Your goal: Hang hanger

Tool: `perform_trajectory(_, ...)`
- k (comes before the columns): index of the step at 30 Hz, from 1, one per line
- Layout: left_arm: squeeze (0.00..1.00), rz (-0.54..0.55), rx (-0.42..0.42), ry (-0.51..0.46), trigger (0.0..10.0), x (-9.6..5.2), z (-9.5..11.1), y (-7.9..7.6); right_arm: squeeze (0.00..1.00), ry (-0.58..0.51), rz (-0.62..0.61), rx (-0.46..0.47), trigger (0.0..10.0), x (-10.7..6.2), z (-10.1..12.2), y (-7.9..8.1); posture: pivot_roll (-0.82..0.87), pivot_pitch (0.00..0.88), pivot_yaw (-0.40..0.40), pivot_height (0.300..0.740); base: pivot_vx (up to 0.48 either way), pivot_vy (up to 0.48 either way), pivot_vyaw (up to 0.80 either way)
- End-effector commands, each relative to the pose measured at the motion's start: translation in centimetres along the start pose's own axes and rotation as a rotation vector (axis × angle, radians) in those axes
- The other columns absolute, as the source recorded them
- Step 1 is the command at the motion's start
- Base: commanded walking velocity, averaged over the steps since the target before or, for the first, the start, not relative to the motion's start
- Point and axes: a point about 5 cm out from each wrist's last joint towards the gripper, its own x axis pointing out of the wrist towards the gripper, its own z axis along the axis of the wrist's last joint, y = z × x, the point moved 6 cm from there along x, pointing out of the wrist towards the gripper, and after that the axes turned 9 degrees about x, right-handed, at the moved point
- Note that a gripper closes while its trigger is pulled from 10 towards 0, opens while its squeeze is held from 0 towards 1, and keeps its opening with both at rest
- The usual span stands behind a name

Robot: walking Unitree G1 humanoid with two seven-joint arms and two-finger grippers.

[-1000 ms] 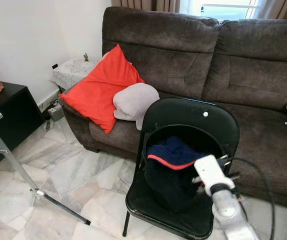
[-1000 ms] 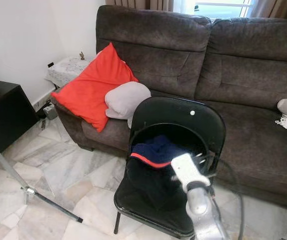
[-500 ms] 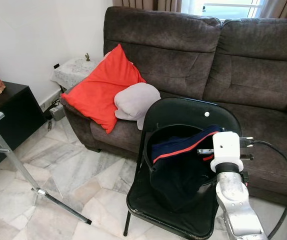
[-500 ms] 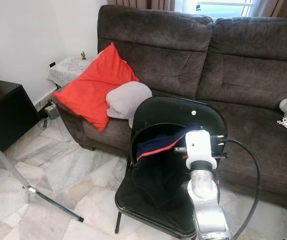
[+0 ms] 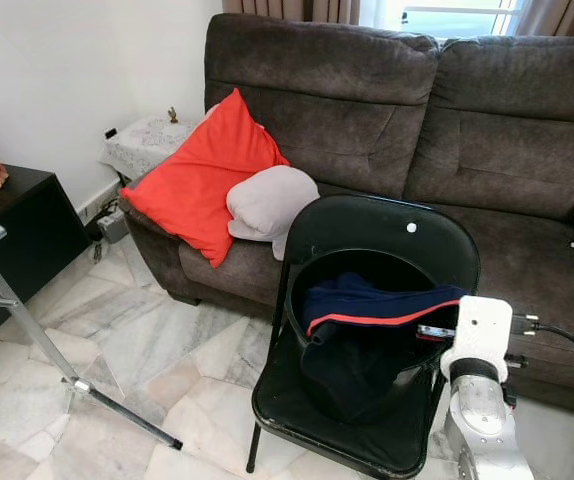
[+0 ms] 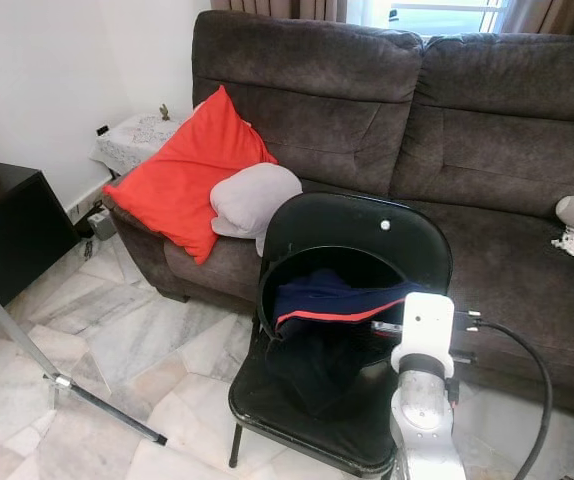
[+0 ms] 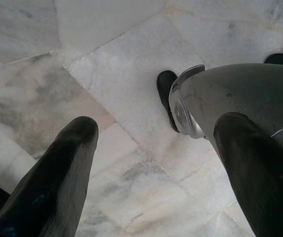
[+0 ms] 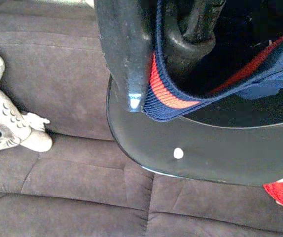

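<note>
- Head views: the right gripper [image 5: 429, 331] pinches the red-striped hem of a navy garment [image 5: 367, 310] inside the black basin [image 6: 277, 322] on the folding chair [image 5: 387, 228] before the sofa [image 5: 507, 120]
- Right wrist view: fingers [image 8: 126, 49] clamp the ribbed hem
- Left wrist view: left gripper [image 7: 156, 163] spread wide, holding nothing, above the marble floor [image 7: 107, 64]

Black folding chair [image 6: 352, 235] stands on pale marble floor [image 6: 117, 360], just in front of dark brown sofa [image 6: 417, 110]. A black bucket [image 6: 267, 290] sits on the seat, a navy garment [image 6: 332, 300] with a red stripe stretched across its mouth. Silver right arm [image 6: 422, 400] rises from below; the right gripper [image 6: 392, 326] meets the garment's edge, fingers hidden, seemingly pinching it. Red cushion [image 6: 182, 175] and grey pillow [image 6: 252, 200] lean on the sofa's left end. Metal stand leg [image 6: 67, 385] crosses the floor at left.
</note>
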Motion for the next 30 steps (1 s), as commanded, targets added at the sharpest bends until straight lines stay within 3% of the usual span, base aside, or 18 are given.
perform_trajectory(1, 0.0, 0.001, 0.007, 0.031, 10.0, -0.2, -1.0, 0.3, 0.0, -0.033, -0.02, 0.02, 10.0, 0.1, 1.1, -0.3, -0.03, 0.036, 0.079, 0.74, 0.0, 0.0, 0.0)
perform_trajectory(20, 0.0, 0.0, 0.011, 0.035, 10.0, -0.2, -1.1, 0.3, 0.0, -0.082, -0.04, 0.02, 10.0, -0.3, 2.0, -0.5, -0.03, 0.039, 0.076, 0.74, 0.0, 0.0, 0.0)
perform_trajectory(30, 0.0, 0.001, 0.01, 0.037, 10.0, -0.2, -1.1, 0.3, 0.0, -0.112, -0.017, -0.002, 10.0, -0.4, 2.6, 0.1, -0.03, 0.038, 0.075, 0.74, 0.0, 0.0, 0.7)
